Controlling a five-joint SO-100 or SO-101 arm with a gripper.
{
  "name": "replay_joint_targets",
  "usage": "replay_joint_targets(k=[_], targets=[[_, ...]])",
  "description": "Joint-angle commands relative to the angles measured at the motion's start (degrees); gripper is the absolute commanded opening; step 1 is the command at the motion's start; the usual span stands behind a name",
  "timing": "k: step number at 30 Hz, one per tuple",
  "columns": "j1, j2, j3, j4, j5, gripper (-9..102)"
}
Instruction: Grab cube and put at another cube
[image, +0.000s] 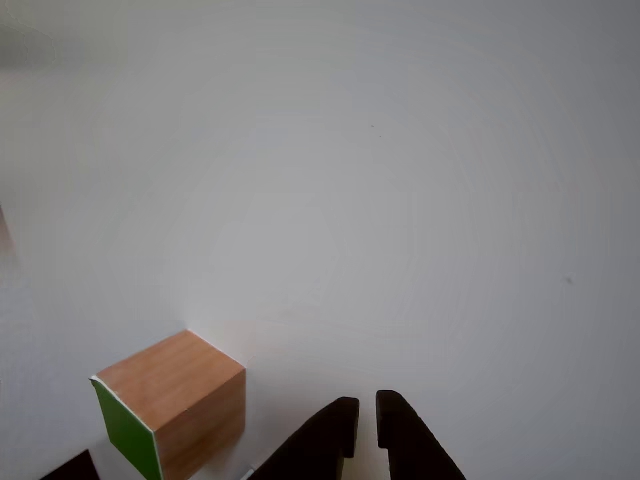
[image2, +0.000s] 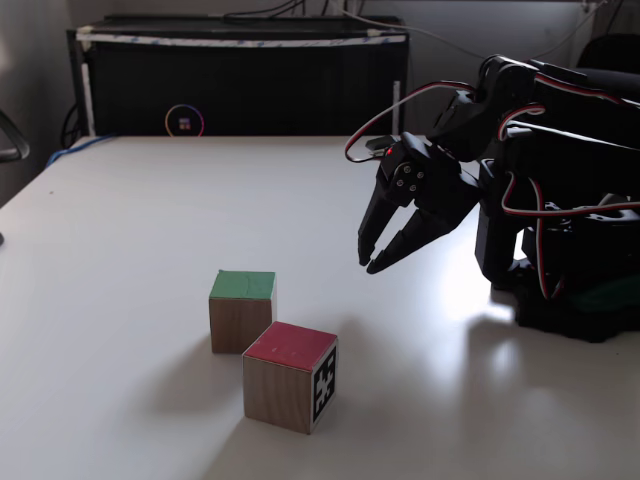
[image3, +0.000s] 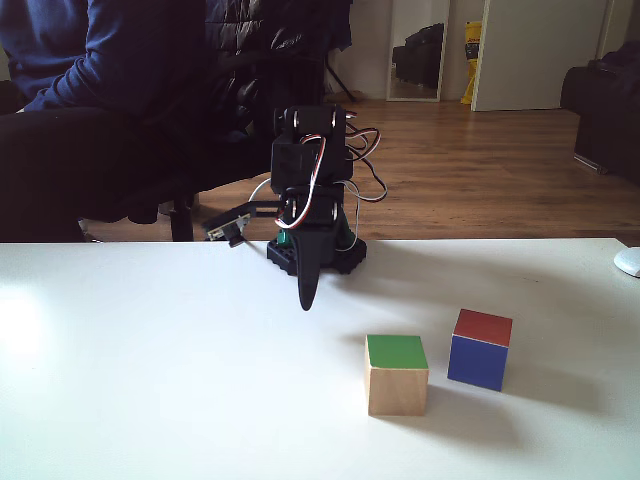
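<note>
Your gripper (image2: 371, 260) hangs above the table (image2: 120, 230), fingers shut, holding nothing; the wood-and-green cube (image2: 241, 310) sits at its seven o'clock, just beside the marker cube (image2: 291, 376).

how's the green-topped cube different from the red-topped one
The green-topped cube has a green top face; the red-topped cube has a red top. The red-topped cube carries a black-and-white marker on one side and a blue face in another fixed view; the green-topped cube's visible sides are plain wood. Both rest flat on the white table.
</note>
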Motion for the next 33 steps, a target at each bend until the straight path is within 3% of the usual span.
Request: replay_joint_targets(k=[1, 20, 27, 31, 33], targets=[[2.5, 0.3, -1.9, 0.5, 3.1, 0], [1.1, -0.1, -7.2, 1.5, 1.9, 1], [-3.5, -35.3, -35.7, 2.5, 6.1, 12], [-5.1, -49.5, -47.3, 3.5, 6.2, 34], [-5.7, -54.1, -51.5, 5.5, 7.8, 40]])
